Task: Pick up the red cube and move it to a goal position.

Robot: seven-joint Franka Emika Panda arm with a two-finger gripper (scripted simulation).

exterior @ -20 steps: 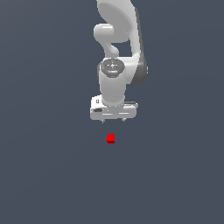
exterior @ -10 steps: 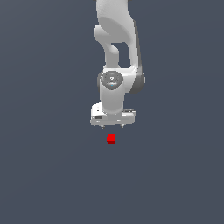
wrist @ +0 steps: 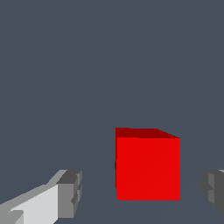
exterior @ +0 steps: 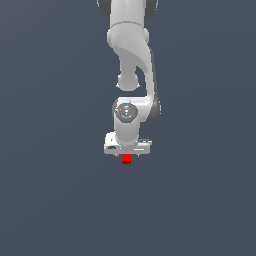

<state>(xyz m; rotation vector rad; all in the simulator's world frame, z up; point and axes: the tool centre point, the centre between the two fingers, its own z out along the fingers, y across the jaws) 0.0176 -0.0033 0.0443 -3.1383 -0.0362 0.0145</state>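
The red cube (exterior: 126, 159) lies on the grey floor, right under my white gripper (exterior: 127, 154), whose body hides its top part in the exterior view. In the wrist view the cube (wrist: 148, 165) sits between my two grey fingertips (wrist: 70, 193), with a gap on each side. The jaws stand open and touch nothing. One fingertip shows only at the picture's edge.
The grey floor (exterior: 60, 200) spreads flat all around. The white arm (exterior: 131, 60) rises above the gripper to the top of the exterior view.
The gripper has come down toward the red cube, which has not moved. It now stands around the cube instead of above it.
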